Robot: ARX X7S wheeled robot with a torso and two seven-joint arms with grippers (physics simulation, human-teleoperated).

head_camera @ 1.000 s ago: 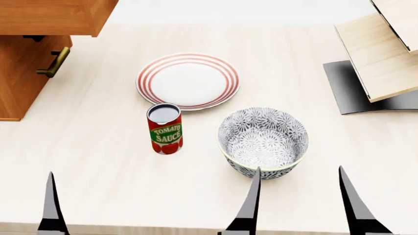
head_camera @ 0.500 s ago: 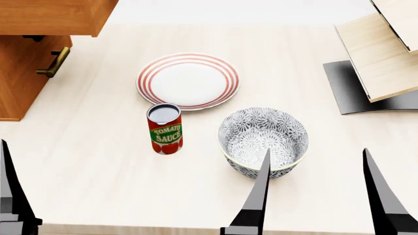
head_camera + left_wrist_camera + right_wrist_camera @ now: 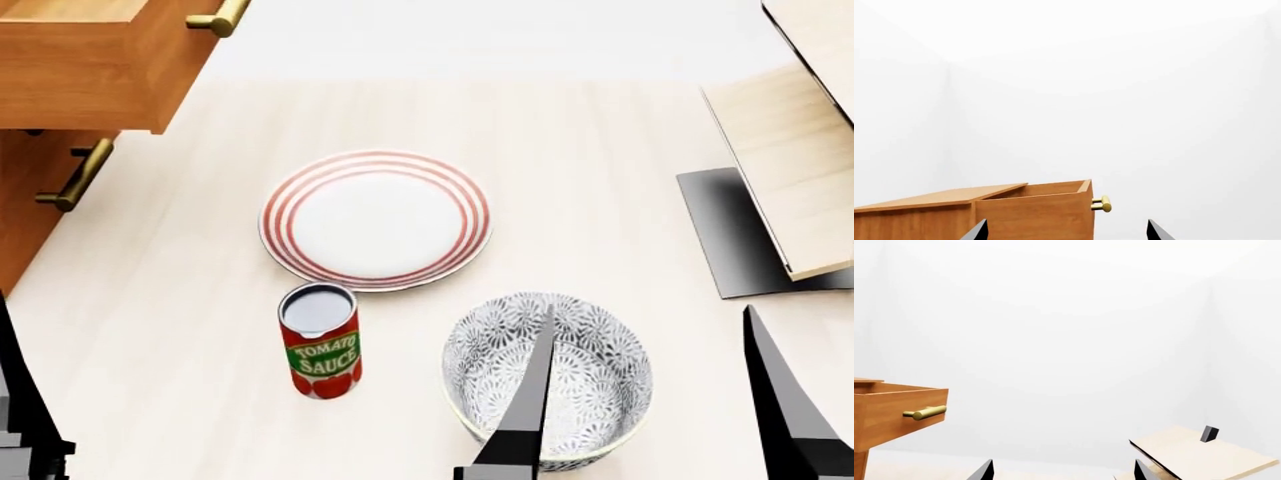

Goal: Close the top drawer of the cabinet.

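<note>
The top drawer (image 3: 83,60) stands pulled out from the orange-brown cabinet (image 3: 19,205) at the far left, its brass handle (image 3: 218,17) facing the table. The left wrist view shows the drawer (image 3: 1034,215) and handle (image 3: 1102,203) ahead of my open, empty left gripper (image 3: 1067,234). In the head view only one of its fingers (image 3: 22,400) shows at the left edge. My right gripper (image 3: 654,410) is open and empty, high above the table. The right wrist view shows it (image 3: 1064,472) well away from the drawer (image 3: 894,412).
A red-striped plate (image 3: 375,220), a tomato sauce can (image 3: 320,342) and a patterned bowl (image 3: 607,365) sit on the pale table. A light-wood rack (image 3: 787,150) on a black base (image 3: 741,245) stands at the right. A lower drawer handle (image 3: 74,175) sticks out below the top drawer.
The head view has shifted so everything sits lower in frame and the top drawer's handle now shows. The left finger moved out to the left edge; the right fingers spread wider.
</note>
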